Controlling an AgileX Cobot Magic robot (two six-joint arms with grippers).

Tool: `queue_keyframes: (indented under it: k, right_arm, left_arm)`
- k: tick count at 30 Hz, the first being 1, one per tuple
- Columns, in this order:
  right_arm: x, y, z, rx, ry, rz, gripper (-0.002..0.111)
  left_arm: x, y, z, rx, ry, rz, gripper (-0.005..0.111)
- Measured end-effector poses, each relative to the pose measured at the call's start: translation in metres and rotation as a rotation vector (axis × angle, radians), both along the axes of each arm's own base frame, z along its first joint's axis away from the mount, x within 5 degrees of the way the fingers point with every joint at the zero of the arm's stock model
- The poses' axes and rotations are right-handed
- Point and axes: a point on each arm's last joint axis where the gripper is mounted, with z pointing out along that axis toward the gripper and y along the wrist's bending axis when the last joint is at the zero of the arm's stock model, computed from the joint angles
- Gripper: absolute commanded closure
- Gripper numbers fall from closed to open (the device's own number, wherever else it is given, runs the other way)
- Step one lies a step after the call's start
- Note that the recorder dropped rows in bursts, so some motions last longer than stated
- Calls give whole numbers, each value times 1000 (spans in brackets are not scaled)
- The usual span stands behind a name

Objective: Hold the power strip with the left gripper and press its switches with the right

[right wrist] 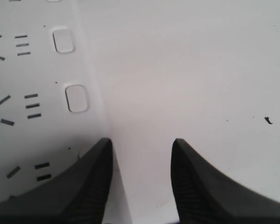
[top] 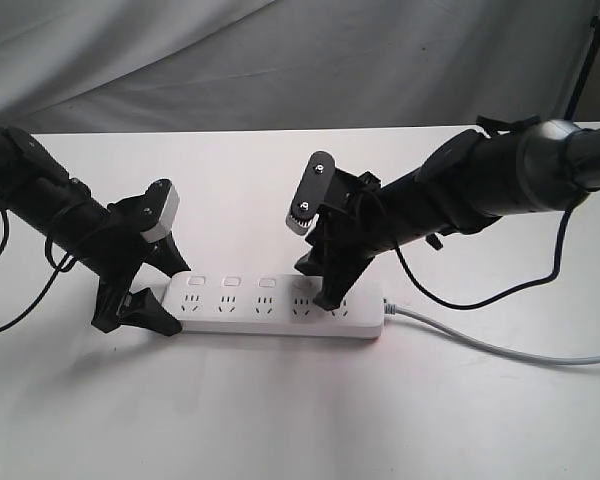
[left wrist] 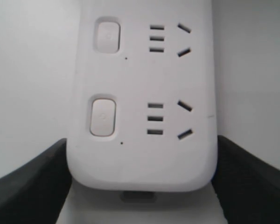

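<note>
The white power strip [top: 270, 310] lies across the middle of the table, its grey cable [top: 480, 345] trailing off to the right. My left gripper [top: 163, 298] is shut on the strip's left end. In the left wrist view its fingers [left wrist: 32, 186] press both long sides of the power strip [left wrist: 140, 84], with two switches [left wrist: 102, 116] in sight. My right gripper [top: 321, 285] stands open, tips down on the strip's right part. In the right wrist view the right gripper [right wrist: 142, 142] has one finger [right wrist: 91, 177] over the switch row beyond two switches [right wrist: 76, 98]; the other hangs over bare table.
The white table [top: 300, 420] stretches wide in front of the strip. A grey cloth [top: 280, 60] hangs behind it. A black stand pole [top: 585, 60] rises at the back right. A small dark speck [right wrist: 268, 120] lies on the tabletop near the right gripper.
</note>
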Motion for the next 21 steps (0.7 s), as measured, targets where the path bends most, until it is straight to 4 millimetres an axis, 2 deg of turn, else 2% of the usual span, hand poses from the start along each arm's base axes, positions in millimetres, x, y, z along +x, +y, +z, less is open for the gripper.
queue_keyframes:
  k: [21]
  right_arm:
    - [-1,3,-2,-1,4,8,69]
  left_arm:
    - [0,0,0,0,0,0,50]
